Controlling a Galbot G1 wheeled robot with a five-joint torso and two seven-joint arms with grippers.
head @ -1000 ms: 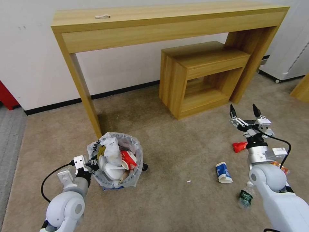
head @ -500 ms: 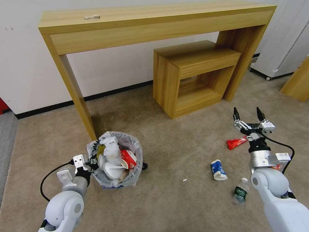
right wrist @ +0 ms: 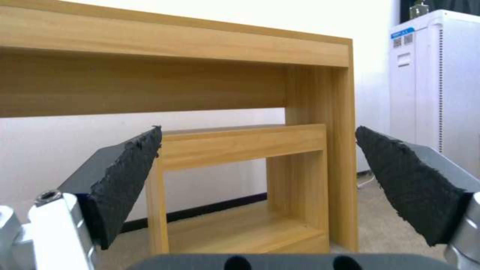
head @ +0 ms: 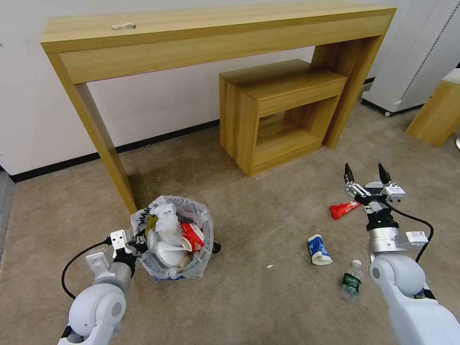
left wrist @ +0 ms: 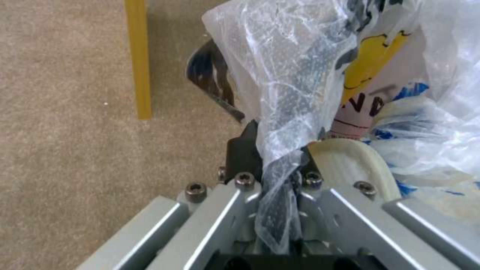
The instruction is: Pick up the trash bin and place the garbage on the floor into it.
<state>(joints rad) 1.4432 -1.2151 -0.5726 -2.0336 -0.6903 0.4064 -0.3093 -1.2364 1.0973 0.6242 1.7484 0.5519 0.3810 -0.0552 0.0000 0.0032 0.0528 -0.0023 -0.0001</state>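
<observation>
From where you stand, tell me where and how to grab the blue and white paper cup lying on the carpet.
Grip the paper cup across its middle, coming straight down. It lies on its side on the carpet, open end toward the robot, so its round wall faces up; closing across its short width fits it. The right end effector, open and raised beyond it, is nearest; the left end effector holds the bin.

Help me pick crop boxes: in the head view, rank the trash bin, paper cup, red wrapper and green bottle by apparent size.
1. trash bin, by far
2. paper cup
3. green bottle
4. red wrapper
</observation>
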